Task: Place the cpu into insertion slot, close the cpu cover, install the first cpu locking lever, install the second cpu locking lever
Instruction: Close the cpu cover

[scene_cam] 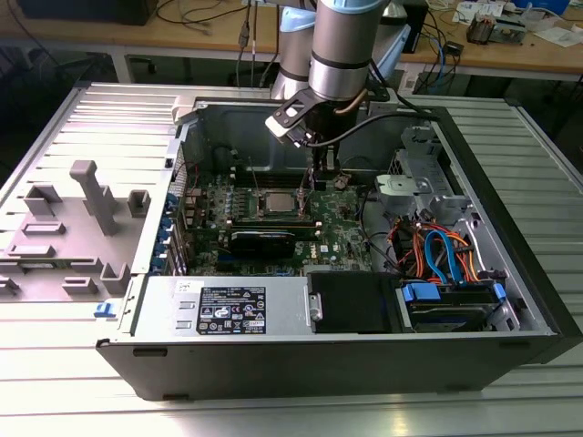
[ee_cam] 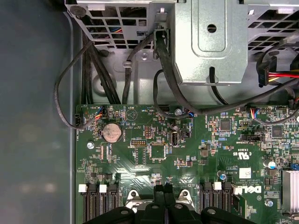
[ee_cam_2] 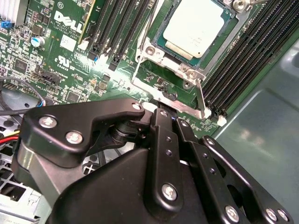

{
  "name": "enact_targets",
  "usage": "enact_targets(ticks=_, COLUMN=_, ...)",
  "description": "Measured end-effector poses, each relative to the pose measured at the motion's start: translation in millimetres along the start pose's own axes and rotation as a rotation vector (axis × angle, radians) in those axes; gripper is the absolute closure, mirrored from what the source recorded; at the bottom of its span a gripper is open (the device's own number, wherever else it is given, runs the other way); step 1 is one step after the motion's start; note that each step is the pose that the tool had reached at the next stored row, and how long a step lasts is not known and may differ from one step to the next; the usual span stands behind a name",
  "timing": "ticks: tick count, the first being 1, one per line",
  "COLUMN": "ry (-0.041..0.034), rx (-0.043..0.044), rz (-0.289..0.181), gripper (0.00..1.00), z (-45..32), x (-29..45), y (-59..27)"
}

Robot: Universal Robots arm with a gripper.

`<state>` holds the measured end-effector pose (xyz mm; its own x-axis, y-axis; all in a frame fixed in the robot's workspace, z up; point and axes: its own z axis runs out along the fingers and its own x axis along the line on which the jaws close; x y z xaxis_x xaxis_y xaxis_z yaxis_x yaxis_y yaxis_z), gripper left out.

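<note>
Exterior view: gripper (scene_cam: 314, 182) hangs inside the computer case (scene_cam: 319, 364), cpu (scene_cam: 276, 202) just beside it. Second wrist view: clenched fingers (ee_cam_2: 161, 126) near the cpu, framed by the cpu cover (ee_cam_2: 174, 63). First wrist view: fingertips together above the motherboard (ee_cam: 159, 149).

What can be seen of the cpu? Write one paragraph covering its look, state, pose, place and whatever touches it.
The cpu is a small, flat, square chip with a plain silvery-grey metal top. It lies level in the insertion slot on the green motherboard, between rows of long black memory slots. The cpu cover, a silvery metal frame, appears to lie down around its edges, leaving the top bare through its window. The gripper stands beside the slot, apart from the chip.
</note>
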<state>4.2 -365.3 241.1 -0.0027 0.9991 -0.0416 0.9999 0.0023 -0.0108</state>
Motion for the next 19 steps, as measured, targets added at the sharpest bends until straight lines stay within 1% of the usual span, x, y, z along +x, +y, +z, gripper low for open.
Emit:
enact_targets(ticks=6, ry=0.0002, rx=-0.0001, rz=0.0, gripper=0.89, z=-0.1, x=0.1, y=-0.1)
enact_targets(ticks=11, ry=0.0005, rx=-0.0001, rz=0.0, gripper=0.89, z=-4.6, x=-0.1, y=-0.7)
enact_targets(ticks=19, ry=0.0012, rx=-0.0001, rz=0.0, gripper=0.89, z=-4.2, x=-0.2, y=-3.0)
